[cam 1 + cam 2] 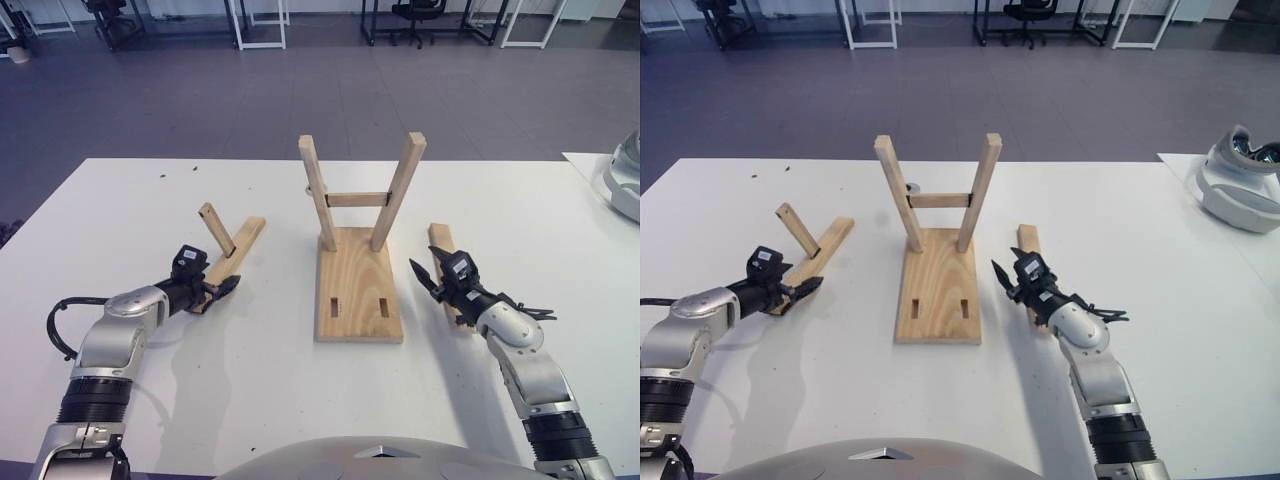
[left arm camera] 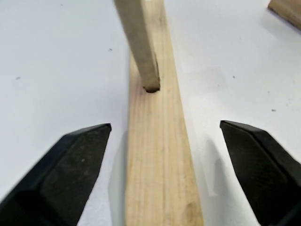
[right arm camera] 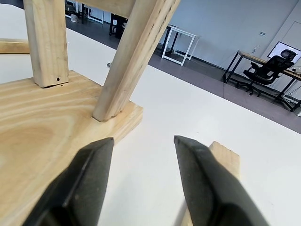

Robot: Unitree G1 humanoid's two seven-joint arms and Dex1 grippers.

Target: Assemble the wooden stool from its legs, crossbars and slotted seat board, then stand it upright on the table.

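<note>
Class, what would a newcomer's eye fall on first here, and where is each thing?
At the centre of the table the seat board lies flat, with two legs standing from its far end, joined by a crossbar. To its left the open left gripper straddles a loose leg with a crossbar stub; to its right the open right gripper hangs by a second loose leg.

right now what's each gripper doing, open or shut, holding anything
Left gripper: open, fingers either side of the leg with crossbar, not clamped.
Right gripper: open, holding nothing, over the loose leg.
</note>
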